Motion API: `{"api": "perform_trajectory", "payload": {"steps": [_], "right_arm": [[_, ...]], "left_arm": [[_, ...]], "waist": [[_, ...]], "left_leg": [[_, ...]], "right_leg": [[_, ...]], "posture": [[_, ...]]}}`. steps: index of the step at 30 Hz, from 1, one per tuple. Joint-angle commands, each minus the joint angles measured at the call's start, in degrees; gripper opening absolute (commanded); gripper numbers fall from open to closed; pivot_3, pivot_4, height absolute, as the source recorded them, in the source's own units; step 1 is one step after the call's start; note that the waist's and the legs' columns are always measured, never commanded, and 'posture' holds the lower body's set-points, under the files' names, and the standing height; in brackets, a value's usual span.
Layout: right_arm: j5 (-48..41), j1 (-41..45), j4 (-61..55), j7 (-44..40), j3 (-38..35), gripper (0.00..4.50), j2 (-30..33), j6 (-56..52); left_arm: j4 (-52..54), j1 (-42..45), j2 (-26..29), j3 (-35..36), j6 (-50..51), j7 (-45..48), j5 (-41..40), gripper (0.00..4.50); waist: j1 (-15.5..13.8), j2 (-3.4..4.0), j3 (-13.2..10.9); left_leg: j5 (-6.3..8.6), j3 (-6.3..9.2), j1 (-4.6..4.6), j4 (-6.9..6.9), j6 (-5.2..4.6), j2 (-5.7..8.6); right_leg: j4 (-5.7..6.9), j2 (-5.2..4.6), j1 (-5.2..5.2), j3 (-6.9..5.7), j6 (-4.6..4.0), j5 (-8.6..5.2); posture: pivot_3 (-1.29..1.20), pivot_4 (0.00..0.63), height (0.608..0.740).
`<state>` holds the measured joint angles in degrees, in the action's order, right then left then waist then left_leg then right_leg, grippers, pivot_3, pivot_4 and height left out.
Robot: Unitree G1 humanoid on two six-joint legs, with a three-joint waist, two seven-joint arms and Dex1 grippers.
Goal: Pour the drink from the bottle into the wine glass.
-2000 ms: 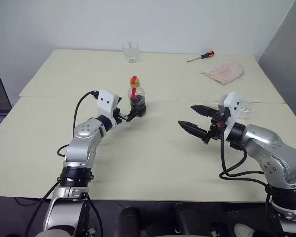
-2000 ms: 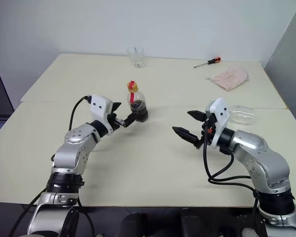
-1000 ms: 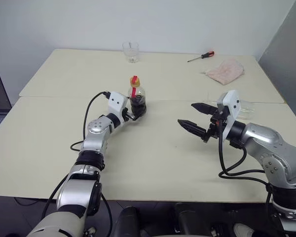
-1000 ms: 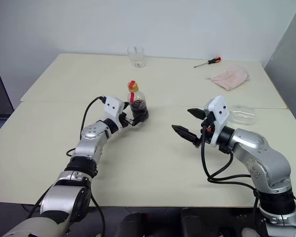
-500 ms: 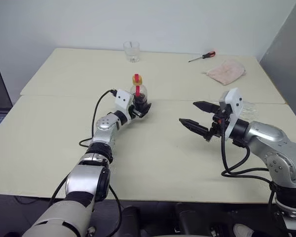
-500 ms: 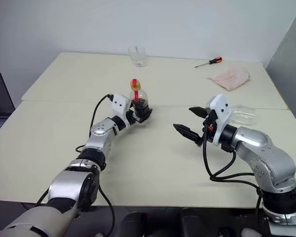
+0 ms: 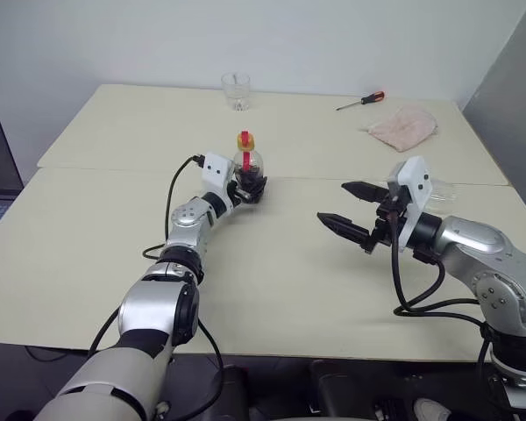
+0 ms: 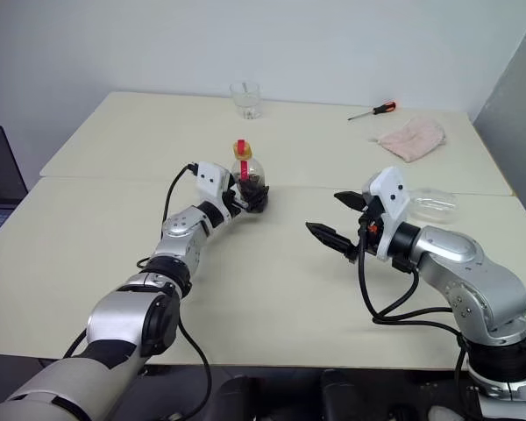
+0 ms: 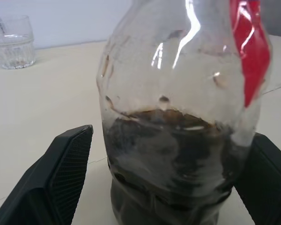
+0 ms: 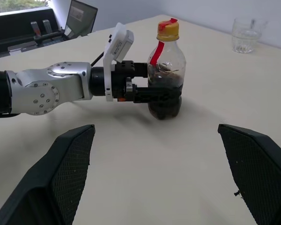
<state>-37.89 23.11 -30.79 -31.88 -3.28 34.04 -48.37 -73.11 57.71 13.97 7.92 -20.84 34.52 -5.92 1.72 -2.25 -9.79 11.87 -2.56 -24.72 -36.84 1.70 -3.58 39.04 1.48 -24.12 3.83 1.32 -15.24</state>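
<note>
Left gripper (image 7: pixel 248 188) straddles upright bottle (image 7: pixel 247 168).

Left arm stretched forward, its gripper (image 7: pixel 248 189) level with fingers spread; right gripper (image 7: pixel 349 215) level, fingers wide apart.

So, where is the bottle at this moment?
The bottle stands upright near the middle of the table, left of centre in the head views, between the open fingers of the left end effector, well in front of the tumbler.
</note>
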Motion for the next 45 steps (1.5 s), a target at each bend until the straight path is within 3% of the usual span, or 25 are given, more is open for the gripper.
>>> {"api": "perform_trajectory", "payload": {"steps": [1,13,21,27,34,38,42,45], "right_arm": [[-1.8,0.1,-3.2,1.0,-2.3,4.5,0.7,-1.1],[-4.9,-1.3,-6.9,4.3,-4.2,4.5,1.8,-5.3],[-7.2,-1.9,-7.9,4.7,-5.9,4.5,4.0,-7.0],[-7.3,-0.8,-7.6,5.2,-5.7,4.5,4.3,-7.1],[-5.5,4.6,-4.8,6.7,-4.2,4.5,1.7,-5.0],[-2.9,10.5,-1.5,9.8,0.0,4.5,-2.8,-5.1],[-0.7,14.7,1.4,12.7,2.8,4.5,-6.9,-5.9],[1.0,17.8,3.1,15.2,4.0,4.5,-8.7,-7.6]], "left_arm": [[-0.2,2.8,-0.7,1.1,-0.6,0.0,-0.1,4.48],[-2.6,5.3,-2.0,0.6,0.9,-2.0,3.1,4.48],[-3.1,5.5,-2.7,1.8,0.8,-4.0,3.9,2.55],[-3.2,4.8,-2.6,2.0,0.9,-4.2,4.2,2.22],[-0.9,3.9,-2.5,1.2,-2.3,2.1,3.8,2.07],[3.1,1.7,-3.1,0.4,-4.3,6.2,3.4,2.05],[15.5,-4.2,-4.0,-2.5,-1.7,6.3,3.5,2.0],[36.4,-15.8,-5.7,-6.2,7.6,4.6,3.0,2.0]], "waist": [[-0.1,0.0,0.0],[0.0,0.0,0.0],[0.0,0.0,0.0],[-0.1,0.0,0.0],[0.1,0.0,0.0],[0.1,0.0,0.0],[0.0,0.01,0.0],[0.0,0.04,0.0]], "left_leg": [[0.0,0.03,-0.02,-0.02,0.0,0.01],[0.0,0.14,-0.04,-0.04,0.0,0.03],[0.0,0.18,-0.05,-0.05,0.0,0.04],[0.0,0.2,-0.05,-0.05,0.0,0.05],[0.0,0.2,-0.05,-0.06,0.0,0.05],[0.0,0.2,-0.05,-0.05,0.0,0.02],[0.0,0.21,-0.08,-0.04,0.0,0.0],[-0.01,0.2,-0.11,-0.08,0.01,0.0]], "right_leg": [[0.0,0.0,0.0,-0.03,0.0,0.0],[0.01,0.0,0.01,-0.09,0.0,0.0],[0.01,-0.01,0.03,-0.12,0.0,0.0],[0.01,-0.01,0.03,-0.13,0.0,0.0],[0.02,-0.01,0.03,-0.15,-0.04,0.03],[0.04,0.02,-0.01,-0.13,-0.27,0.16],[0.06,0.02,-0.03,-0.13,-0.29,0.17],[0.06,-0.05,-0.03,-0.13,-0.29,0.17]], "posture": [[0.0,0.15,0.74],[0.0,0.15,0.74],[0.0,0.15,0.74],[0.0,0.15,0.74],[0.0,0.15,0.74],[0.0,0.15,0.74],[0.0,0.15,0.74],[0.0,0.15,0.74]]}}
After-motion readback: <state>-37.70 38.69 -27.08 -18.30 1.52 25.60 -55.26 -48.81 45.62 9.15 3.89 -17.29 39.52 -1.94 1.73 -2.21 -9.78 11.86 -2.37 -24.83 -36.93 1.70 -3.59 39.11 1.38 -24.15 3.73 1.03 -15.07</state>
